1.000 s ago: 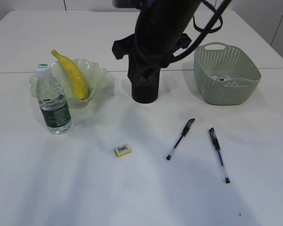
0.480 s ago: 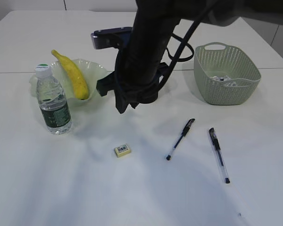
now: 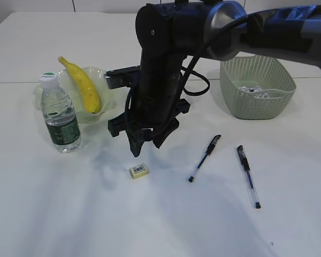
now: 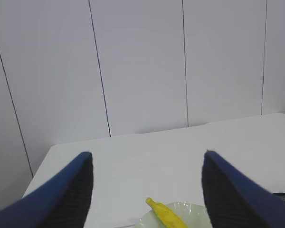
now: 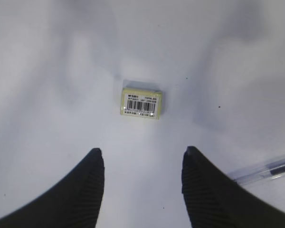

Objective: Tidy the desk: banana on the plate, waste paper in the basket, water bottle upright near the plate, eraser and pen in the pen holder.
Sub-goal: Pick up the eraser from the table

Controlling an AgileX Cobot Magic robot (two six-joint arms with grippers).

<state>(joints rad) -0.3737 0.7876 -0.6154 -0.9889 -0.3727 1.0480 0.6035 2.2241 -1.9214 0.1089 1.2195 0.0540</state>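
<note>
Right gripper: fingers apart, empty, poised just above eraser; left gripper: fingers apart, empty

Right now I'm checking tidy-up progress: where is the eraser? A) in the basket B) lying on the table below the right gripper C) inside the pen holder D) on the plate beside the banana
B: the eraser lies on the bare table, with the right gripper open above it.

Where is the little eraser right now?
In the exterior view the eraser lies flat on the white table, left of centre, just below the right gripper and left of two pens.
</note>
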